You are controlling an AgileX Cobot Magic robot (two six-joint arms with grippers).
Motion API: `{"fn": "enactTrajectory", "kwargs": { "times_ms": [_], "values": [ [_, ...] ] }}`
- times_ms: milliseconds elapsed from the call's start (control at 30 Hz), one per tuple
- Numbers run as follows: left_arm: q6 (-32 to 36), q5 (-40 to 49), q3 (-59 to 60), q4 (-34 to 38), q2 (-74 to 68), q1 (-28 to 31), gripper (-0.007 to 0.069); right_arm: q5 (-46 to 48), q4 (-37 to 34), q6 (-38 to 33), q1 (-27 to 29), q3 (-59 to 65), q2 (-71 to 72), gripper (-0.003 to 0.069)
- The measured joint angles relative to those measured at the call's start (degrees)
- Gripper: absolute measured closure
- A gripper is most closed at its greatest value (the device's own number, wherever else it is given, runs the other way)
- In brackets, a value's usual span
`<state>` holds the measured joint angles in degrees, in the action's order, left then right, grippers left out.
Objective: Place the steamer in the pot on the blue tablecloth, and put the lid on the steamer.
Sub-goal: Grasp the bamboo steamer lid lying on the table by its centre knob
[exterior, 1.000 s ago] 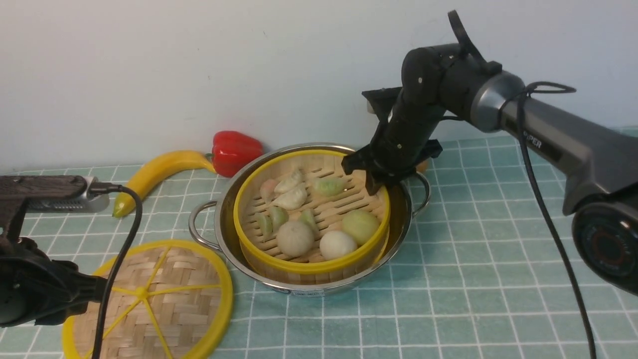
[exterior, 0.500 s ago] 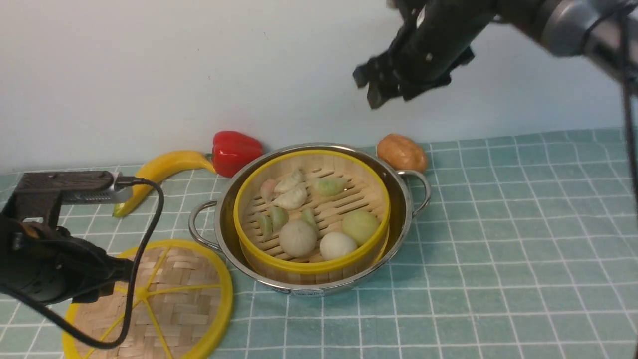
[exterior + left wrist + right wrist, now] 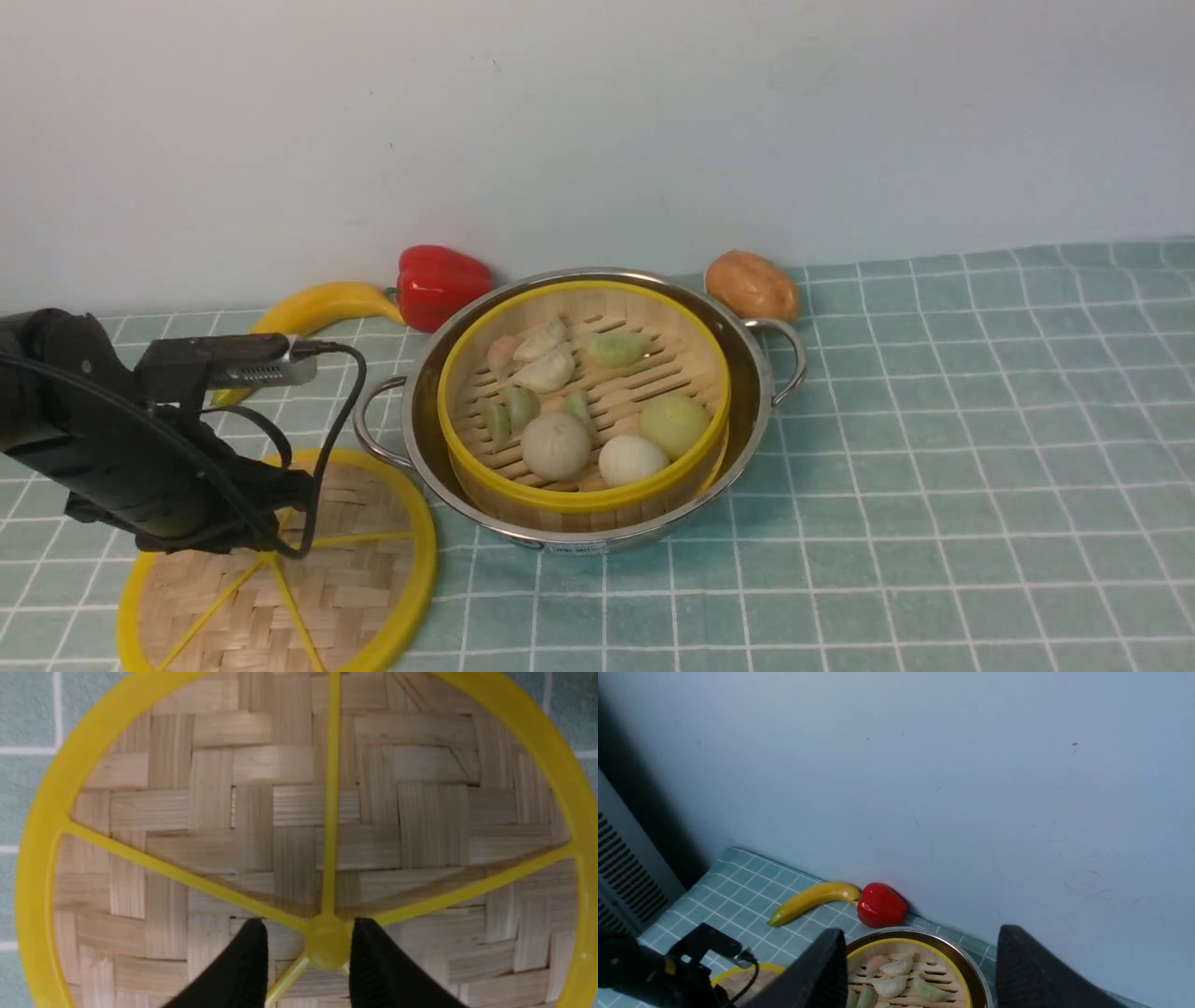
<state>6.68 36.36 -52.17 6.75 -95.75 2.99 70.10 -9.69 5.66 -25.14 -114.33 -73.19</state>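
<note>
Finds steamer seated in pot on cloth: half done. Leaves lid, flat beside pot, to lift and place. Left pincer parted astride hub, grasping nothing; right pincer released.

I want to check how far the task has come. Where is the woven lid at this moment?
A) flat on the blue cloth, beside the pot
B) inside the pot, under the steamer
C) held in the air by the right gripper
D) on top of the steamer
A: the lid lies flat on the blue tablecloth beside the pot, and the steamer in the pot stands uncovered.
</note>
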Motion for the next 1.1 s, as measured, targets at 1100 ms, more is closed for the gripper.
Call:
{"fn": "enactTrajectory", "kwargs": {
  "times_ms": [1100],
  "values": [
    [-1.1, 29.6, -35.0, -11.4, 2.1, -14.7, 0.0508, 0.6, 9.7, 6.3, 0.0, 16.5, 23.0, 0.0232]
  ]
}}
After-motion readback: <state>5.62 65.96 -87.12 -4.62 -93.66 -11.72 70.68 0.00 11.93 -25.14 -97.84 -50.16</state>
